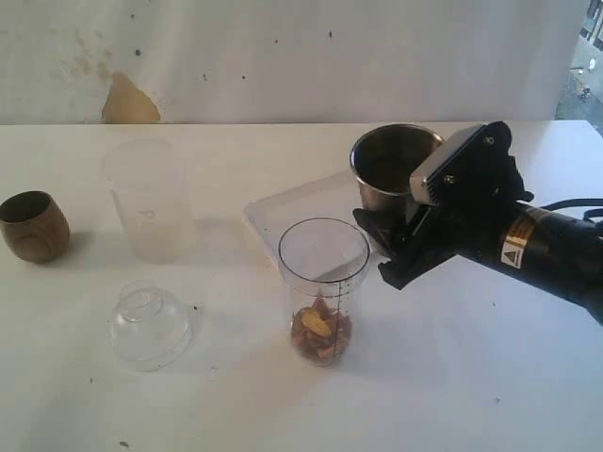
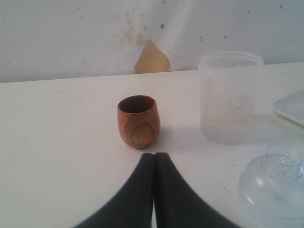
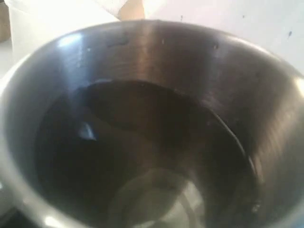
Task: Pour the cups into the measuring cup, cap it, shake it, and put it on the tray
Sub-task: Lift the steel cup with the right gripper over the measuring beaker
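My right gripper [image 1: 384, 247] is shut on the lower body of the brushed-steel tumbler [image 1: 394, 168], holding it upright just right of and behind the measuring cup [image 1: 323, 282]. The measuring cup stands open-topped with nuts at its bottom. The right wrist view is filled by the tumbler's dark inside [image 3: 152, 95], and the fingers are hidden there. At the far left the brown wooden cup [image 1: 33, 226] stands upright. My left gripper [image 2: 154, 155] is shut and empty a short way in front of the wooden cup [image 2: 138, 121]. The white tray [image 1: 306, 209] lies behind the measuring cup.
A frosted plastic cup [image 1: 146, 202] stands between the wooden cup and the tray. A clear dome lid [image 1: 149, 325] lies in front of it. In the left wrist view the frosted cup [image 2: 230, 97], dome lid [image 2: 280, 180] and a tray corner [image 2: 292, 107] show.
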`<state>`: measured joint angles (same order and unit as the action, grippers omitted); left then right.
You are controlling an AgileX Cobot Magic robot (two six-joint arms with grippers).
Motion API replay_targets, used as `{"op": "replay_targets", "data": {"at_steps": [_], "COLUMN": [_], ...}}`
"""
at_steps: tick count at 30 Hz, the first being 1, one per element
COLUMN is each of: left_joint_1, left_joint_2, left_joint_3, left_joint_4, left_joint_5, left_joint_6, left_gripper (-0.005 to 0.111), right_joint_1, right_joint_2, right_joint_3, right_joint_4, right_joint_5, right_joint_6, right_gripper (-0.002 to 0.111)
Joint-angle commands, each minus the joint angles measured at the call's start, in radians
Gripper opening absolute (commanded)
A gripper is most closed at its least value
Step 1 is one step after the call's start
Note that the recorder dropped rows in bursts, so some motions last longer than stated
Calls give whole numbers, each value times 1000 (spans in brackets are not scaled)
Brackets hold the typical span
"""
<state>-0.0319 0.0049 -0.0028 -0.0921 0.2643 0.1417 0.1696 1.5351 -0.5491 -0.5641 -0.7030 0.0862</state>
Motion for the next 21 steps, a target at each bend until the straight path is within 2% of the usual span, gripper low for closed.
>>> {"op": "replay_targets", "data": {"at_steps": [1, 10, 21], "left_joint_1": [0, 0, 0], "left_joint_2": [-5, -5, -5], "left_joint_3": [3, 3, 3], "left_joint_4": [3, 3, 3], "left_joint_5": [-10, -10, -10], "left_joint_6": [1, 1, 1], "left_gripper": [0, 0, 0], "right_joint_1": [2, 2, 2], "right_joint_2": [-18, -18, -18], "right_joint_3": [-45, -49, -49], "right_joint_4": [11, -69, -69], "right_joint_5": [-22, -45, -66], "right_joint_6": [-46, -150, -261], "right_gripper": [0, 0, 0]}}
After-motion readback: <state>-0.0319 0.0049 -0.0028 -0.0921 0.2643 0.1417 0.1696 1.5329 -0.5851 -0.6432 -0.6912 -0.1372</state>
